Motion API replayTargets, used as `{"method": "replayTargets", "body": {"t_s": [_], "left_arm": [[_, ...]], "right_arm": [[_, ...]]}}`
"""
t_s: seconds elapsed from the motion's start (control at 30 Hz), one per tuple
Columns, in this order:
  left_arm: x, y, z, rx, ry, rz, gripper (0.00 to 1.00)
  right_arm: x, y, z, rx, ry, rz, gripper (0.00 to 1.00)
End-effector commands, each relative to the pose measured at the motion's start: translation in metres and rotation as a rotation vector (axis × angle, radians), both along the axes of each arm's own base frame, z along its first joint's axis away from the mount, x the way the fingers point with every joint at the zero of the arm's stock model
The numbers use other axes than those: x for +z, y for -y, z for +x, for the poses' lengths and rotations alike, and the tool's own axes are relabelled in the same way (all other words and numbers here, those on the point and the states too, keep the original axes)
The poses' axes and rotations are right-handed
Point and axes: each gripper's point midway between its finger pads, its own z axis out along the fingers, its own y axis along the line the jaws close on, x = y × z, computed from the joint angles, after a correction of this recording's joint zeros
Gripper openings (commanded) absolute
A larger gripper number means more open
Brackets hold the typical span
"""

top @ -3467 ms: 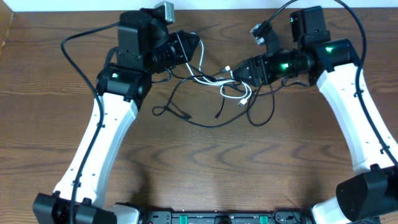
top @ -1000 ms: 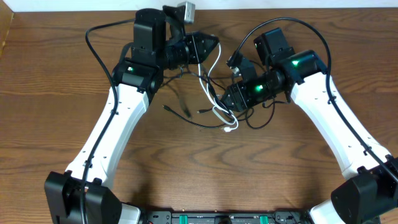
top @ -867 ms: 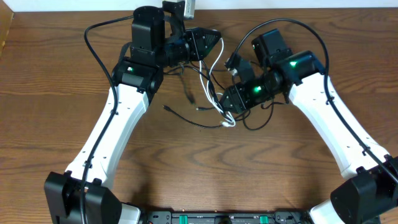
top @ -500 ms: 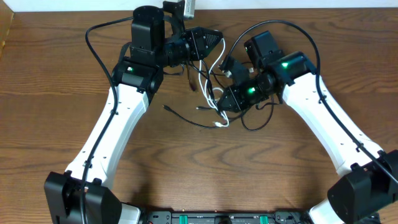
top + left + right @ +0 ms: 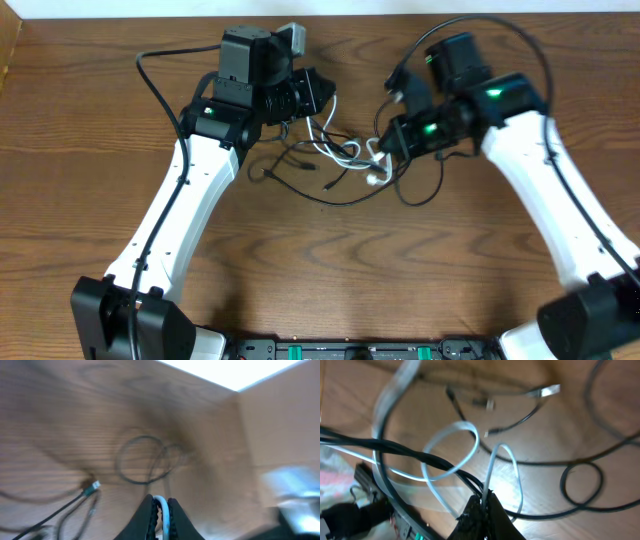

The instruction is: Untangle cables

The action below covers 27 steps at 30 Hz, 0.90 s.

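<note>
The cables lie tangled between my two grippers at the table's back middle. A white cable [image 5: 345, 152] runs from my left gripper [image 5: 322, 92] across to my right gripper [image 5: 385, 143]. In the left wrist view my left gripper [image 5: 161, 505] is shut on the white cable [image 5: 161, 501]. In the right wrist view my right gripper [image 5: 486, 496] is shut on the white cable [image 5: 461, 424], with black cords crossing right beside the fingers. Thin black cables [image 5: 340, 202] loop on the wood below and to both sides. One black loop [image 5: 120, 460] and a small plug [image 5: 90, 489] lie under the left gripper.
Brown wooden table [image 5: 320, 280]. A thick black arm cable [image 5: 150, 75] arcs at the left arm, another [image 5: 540, 60] over the right arm. The table's far edge meets a pale wall [image 5: 350, 8] just behind both grippers.
My right gripper has shut on the white cable and pulled it right and toward the back. My left gripper, still shut, has drawn back to the left, spreading the tangle.
</note>
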Motion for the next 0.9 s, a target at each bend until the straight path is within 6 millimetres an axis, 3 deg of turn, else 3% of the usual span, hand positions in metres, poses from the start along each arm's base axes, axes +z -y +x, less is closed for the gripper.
{"method": "replayTargets", "body": {"t_s": [0.0, 0.23, 0.43, 0.57, 0.7, 0.87], "left_arm": [[0.000, -0.022, 0.010, 0.098, 0.035, 0.106, 0.13], [-0.008, -0.030, 0.009, 0.130, 0.011, 0.146, 0.17], [-0.010, -0.032, 0.008, 0.137, 0.002, 0.157, 0.29], [-0.010, -0.031, 0.009, 0.137, 0.005, 0.155, 0.29], [-0.010, -0.031, 0.009, 0.128, 0.012, 0.162, 0.09], [-0.011, -0.030, 0.006, 0.109, 0.008, 0.165, 0.07]], "right_arm": [[0.052, 0.018, 0.005, -0.057, 0.135, 0.040, 0.01], [0.085, 0.073, 0.015, -0.244, 0.221, 0.036, 0.01], [0.112, 0.119, 0.013, -0.382, 0.292, 0.048, 0.01], [0.118, 0.131, 0.011, -0.420, 0.306, 0.052, 0.01], [0.120, 0.134, 0.014, -0.430, 0.317, 0.053, 0.02], [0.123, 0.135, 0.020, -0.454, 0.322, 0.076, 0.07]]}}
